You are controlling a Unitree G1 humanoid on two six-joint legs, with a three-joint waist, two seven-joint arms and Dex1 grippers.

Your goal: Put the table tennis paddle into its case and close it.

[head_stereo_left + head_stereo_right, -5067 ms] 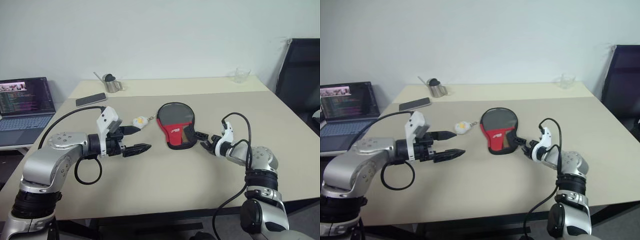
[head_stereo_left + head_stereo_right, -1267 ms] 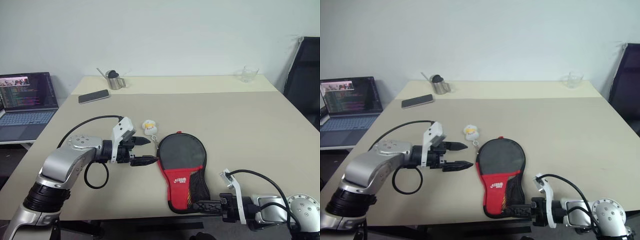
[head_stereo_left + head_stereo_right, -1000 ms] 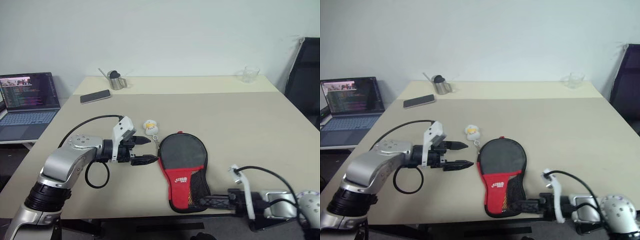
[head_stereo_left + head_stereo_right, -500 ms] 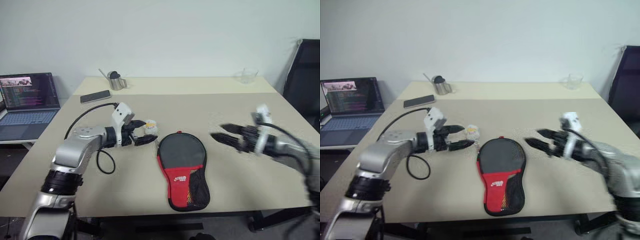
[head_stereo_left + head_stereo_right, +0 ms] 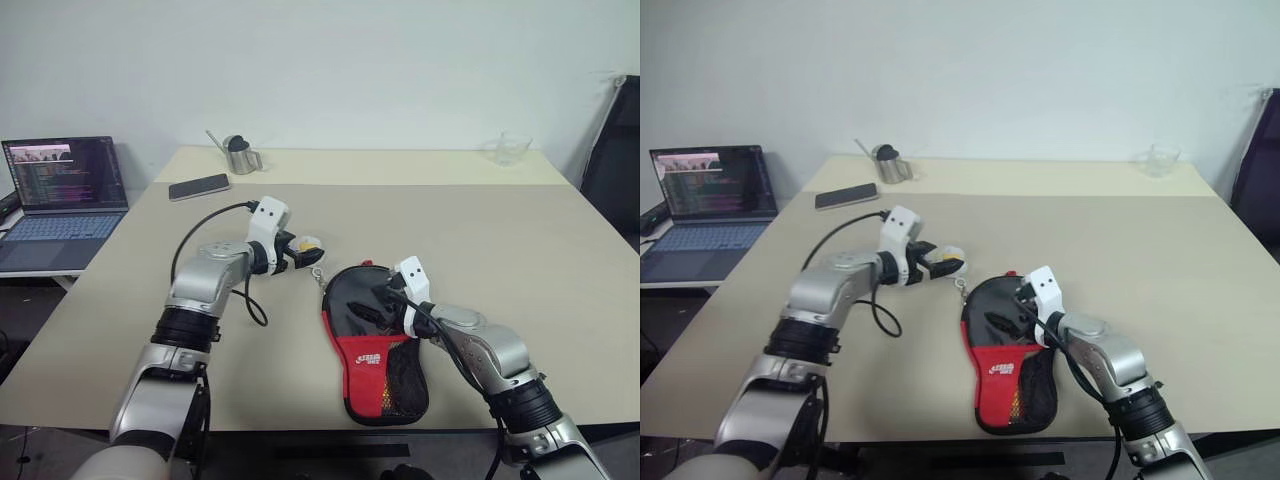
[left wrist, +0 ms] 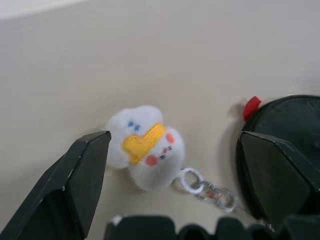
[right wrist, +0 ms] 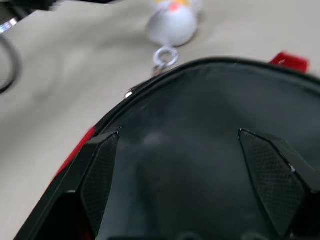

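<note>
While both arms sit low over the table (image 5: 560,260), I note the case (image 5: 378,340) lying flat near the front edge, round grey-black end far, red lower part and mesh pocket near. I see no paddle outside it, so I judge it is already inside; how far the zip is closed I cannot tell.

Left tool (image 6: 170,160): fingers spread wide, holding nothing, straddling the small white-yellow charm (image 6: 145,147), which lies on the table just left of the case's far end, joined to it by a short chain (image 6: 207,187).

Right tool (image 7: 192,165): also wide open and empty, hovering over the case's dark round top, fingertips close to the fabric; contact not resolvable.

Step in hand, my reading: closing the zip by the charm.
- Right: press down on the round top to pin the case before any pull.
- Left: close on the charm or chain close to the slider, not the plush tip, which would stretch and slip.
- Pull along the rim's curve, low to the table, not upward.

Bystanders far left: smartphone (image 5: 199,187), metal cup (image 5: 240,156), laptop (image 5: 62,190).
</note>
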